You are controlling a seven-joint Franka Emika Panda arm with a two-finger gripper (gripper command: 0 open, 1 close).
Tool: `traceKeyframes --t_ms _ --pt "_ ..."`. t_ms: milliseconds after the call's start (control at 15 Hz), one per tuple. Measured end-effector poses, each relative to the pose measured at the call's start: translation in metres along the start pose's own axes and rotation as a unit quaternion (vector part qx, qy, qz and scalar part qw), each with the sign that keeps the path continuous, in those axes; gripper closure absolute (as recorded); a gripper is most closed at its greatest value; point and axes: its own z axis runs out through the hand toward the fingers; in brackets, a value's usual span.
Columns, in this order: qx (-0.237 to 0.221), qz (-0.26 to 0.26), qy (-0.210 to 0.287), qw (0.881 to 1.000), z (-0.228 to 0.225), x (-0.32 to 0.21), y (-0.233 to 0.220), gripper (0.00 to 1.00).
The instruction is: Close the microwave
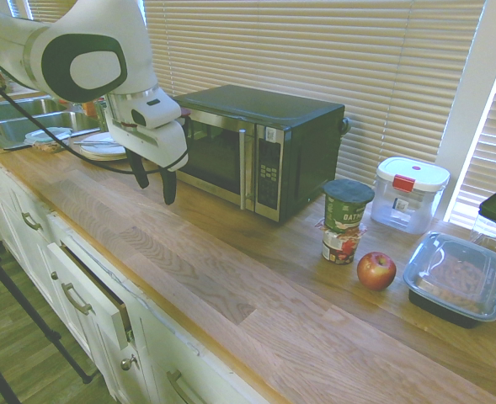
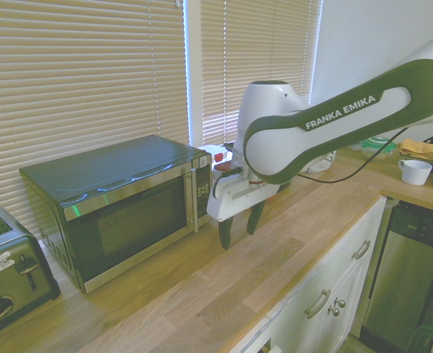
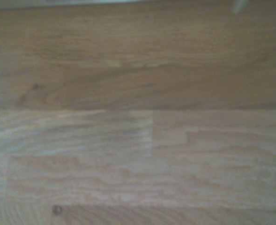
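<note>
The black microwave (image 1: 256,147) (image 2: 120,202) stands on the wooden counter against the blinds. Its dark glass door sits flush with the steel front, and the silver handle (image 1: 242,168) is vertical beside the button panel (image 1: 269,172). My gripper (image 1: 152,181) (image 2: 240,226) hangs in front of the microwave, out over the counter and away from the door. Its two dark fingers (image 1: 169,185) point down and stand apart, with nothing between them. The wrist view shows only blurred wood counter (image 3: 138,131).
A green-lidded tub (image 1: 346,206) stacked on a can, an apple (image 1: 376,270), a clear lidded box (image 1: 410,194) and a black tray (image 1: 456,279) lie right of the microwave. A plate (image 1: 113,145), bottles and a sink (image 1: 16,122) are at the left. A toaster (image 2: 10,272) stands beside the microwave.
</note>
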Motion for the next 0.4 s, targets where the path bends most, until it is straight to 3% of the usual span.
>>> traceKeyframes --t_ms 400 --pt "-0.01 0.002 -0.012 1.0 0.012 -0.019 0.05 0.0"
